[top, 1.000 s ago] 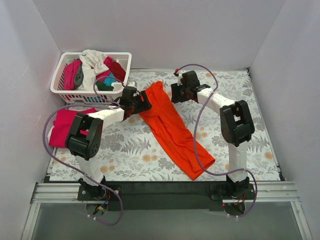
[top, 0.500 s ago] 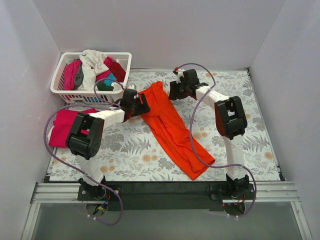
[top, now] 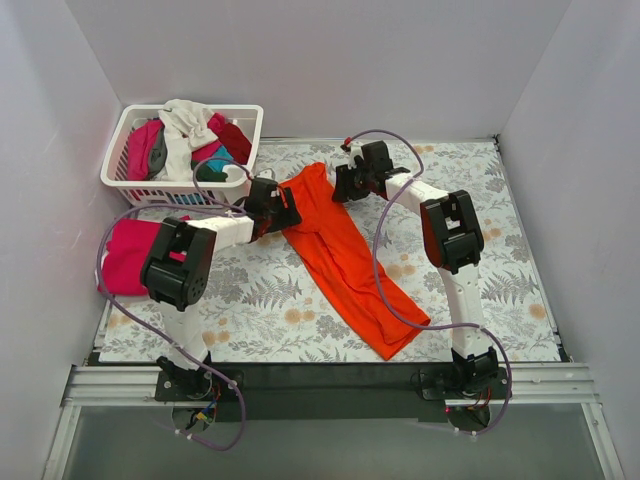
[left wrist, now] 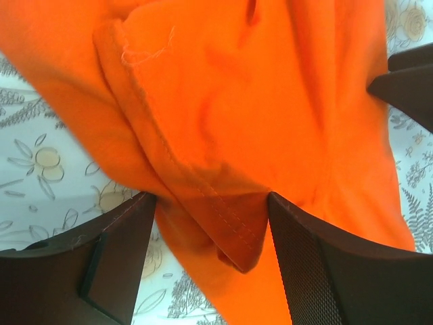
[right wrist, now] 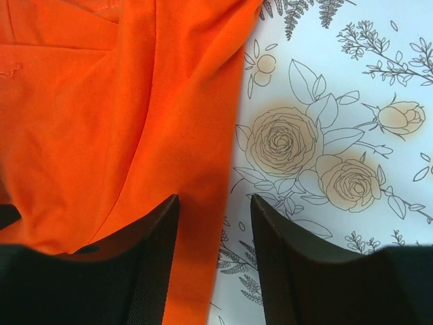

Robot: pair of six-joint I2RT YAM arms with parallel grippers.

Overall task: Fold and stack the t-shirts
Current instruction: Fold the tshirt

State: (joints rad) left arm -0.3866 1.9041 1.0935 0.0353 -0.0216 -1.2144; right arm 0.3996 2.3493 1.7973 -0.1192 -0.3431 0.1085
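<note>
**Orange shirt half-folded, a basketful left to do**

The orange t-shirt [top: 345, 255] lies mid-surface as a long narrow band, running from near the far edge down towards the near right. It appears to be folded lengthwise but not yet crosswise.

The left hand [left wrist: 208, 203] is at the band's far end, its fingers spread wide with a hemmed fold of orange cloth between them, not pinched. The right hand [right wrist: 213, 203] is at the same end on the opposite side. Its fingers are parted, straddling the shirt's edge where it meets the surface [top: 500, 200].

A magenta t-shirt [top: 130, 255] lies flat at the left edge and is probably the start of the stack. More t-shirts [top: 185, 135] are heaped in the white slatted basket [top: 150, 190] at the far-left corner, so most of the task looks undone.

The surface has a grey fern-and-rose print. Plain white walls [top: 300, 60] enclose three sides.
</note>
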